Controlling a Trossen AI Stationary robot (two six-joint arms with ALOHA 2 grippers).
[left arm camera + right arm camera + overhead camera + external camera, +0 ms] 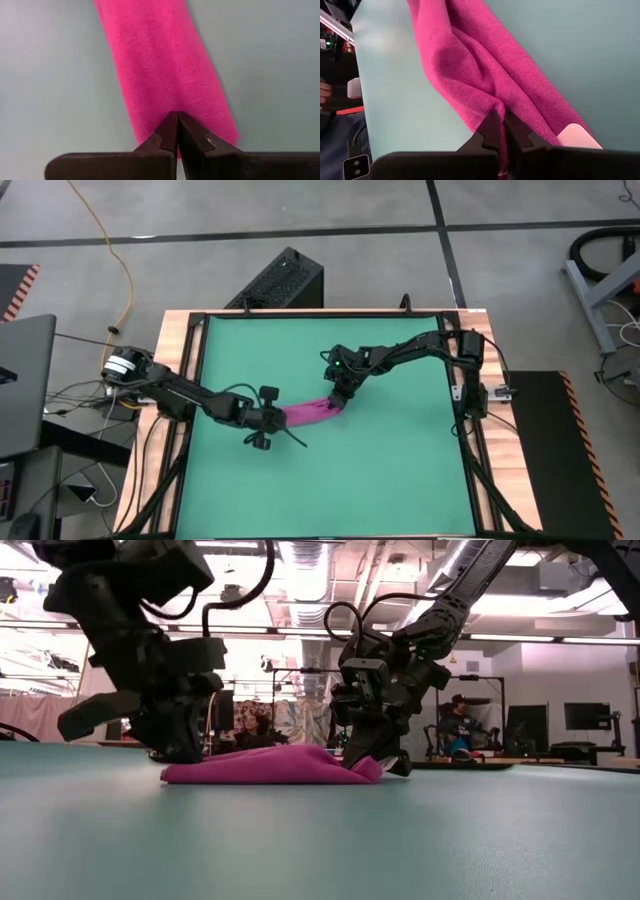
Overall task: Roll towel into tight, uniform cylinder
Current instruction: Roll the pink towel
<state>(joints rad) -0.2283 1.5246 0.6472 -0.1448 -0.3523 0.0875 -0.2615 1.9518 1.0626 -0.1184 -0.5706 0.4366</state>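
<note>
The magenta-pink towel (pixel 306 413) lies on the green mat (pixel 400 460) as a long, loosely rolled strip, seen low and flat in the low view (pixel 270 766). My left gripper (pixel 275 418) is shut and empty over its left end, my right gripper (pixel 335 402) shut on its right end. A white tag (pixel 577 135) shows by the right gripper's fingers. My left gripper has its two shut, empty fingertips over the roll's left end (pixel 172 107), coming along the roll from the table's left. The roll rests on the mat. My right gripper pinches a fold at the roll's right end (pixel 497 107) between its shut fingertips, slanting down from above. That end rests on the mat.
The mat sits in a wooden-edged table frame (pixel 185 360). A black box (pixel 280 280) stands beyond the far edge. Cables and a laptop (pixel 25 380) lie left of the table. People sit in the room behind (pixel 455 725).
</note>
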